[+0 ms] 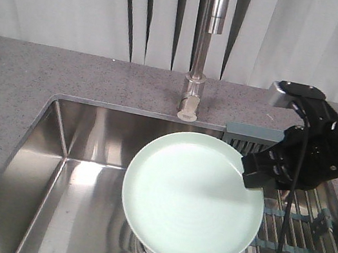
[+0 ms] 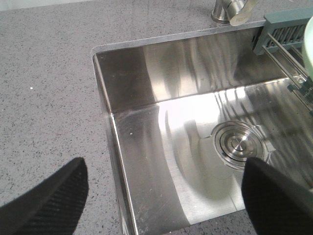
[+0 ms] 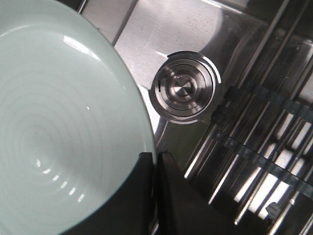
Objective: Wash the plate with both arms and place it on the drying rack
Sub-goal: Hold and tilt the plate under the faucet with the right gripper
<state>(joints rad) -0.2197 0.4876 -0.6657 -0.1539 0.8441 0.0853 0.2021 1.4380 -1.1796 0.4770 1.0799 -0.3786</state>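
A round, smooth pale mint-green plate (image 1: pixel 192 199) fills the lower centre of the front view. It is held tilted in the air above a stainless steel sink basin (image 1: pixel 82 170). The black pointed right tool (image 1: pixel 247 173) reaches in from the right edge of the frame and is clamped on the plate's upper right rim. In the right wrist view, its two fingers (image 3: pixel 142 196) pinch the rim at the bottom centre. The round steel drain (image 3: pixel 183 88) lies just beyond the plate's edge.

A steel wire drying rack (image 1: pixel 304 249) with a grey-green slotted caddy (image 1: pixel 252 138) sits at the lower right, beside the plate. A tall steel tap (image 1: pixel 202 47) stands at top centre on the grey speckled countertop (image 1: pixel 21 74).

In the left wrist view, the black left tool (image 2: pixel 164 186) has its fingers spread wide apart and holds nothing. It hangs over the basin's near left corner.
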